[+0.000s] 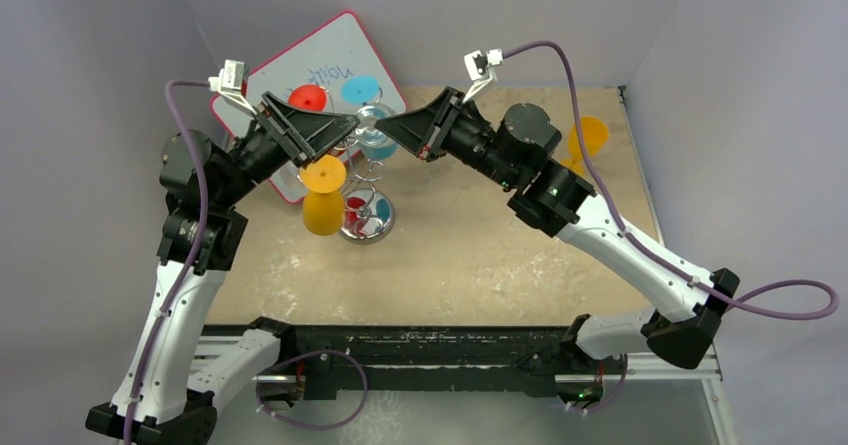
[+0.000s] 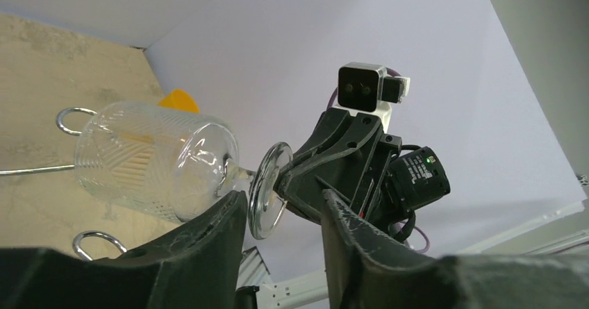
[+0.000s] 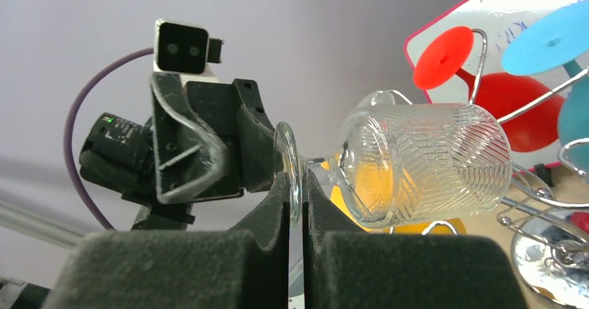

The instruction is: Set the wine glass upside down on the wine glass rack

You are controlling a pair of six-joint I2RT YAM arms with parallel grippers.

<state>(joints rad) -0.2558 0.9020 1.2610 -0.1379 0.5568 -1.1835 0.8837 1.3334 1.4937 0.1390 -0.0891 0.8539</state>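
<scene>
The clear ribbed wine glass point(image 3: 424, 163) hangs upside down in the air above the wine glass rack point(image 1: 375, 223). My right gripper point(image 3: 297, 184) is shut on the rim of the glass's round foot point(image 3: 288, 163). My left gripper point(image 2: 281, 201) faces it from the other side with its jaws open. The foot point(image 2: 267, 187) stands between the left fingers, close to one finger point(image 2: 222, 232) and apart from the other. In the top view both grippers, left point(image 1: 348, 130) and right point(image 1: 390, 125), meet at the glass point(image 1: 377, 127) over the rack's wire arms.
An orange glass point(image 1: 323, 200), a red one point(image 1: 307, 97) and a blue one point(image 1: 360, 90) hang upside down on the rack. A pink-framed whiteboard point(image 1: 300, 65) leans behind it. Another orange glass point(image 1: 588, 137) stands at the back right. Grey walls enclose the table.
</scene>
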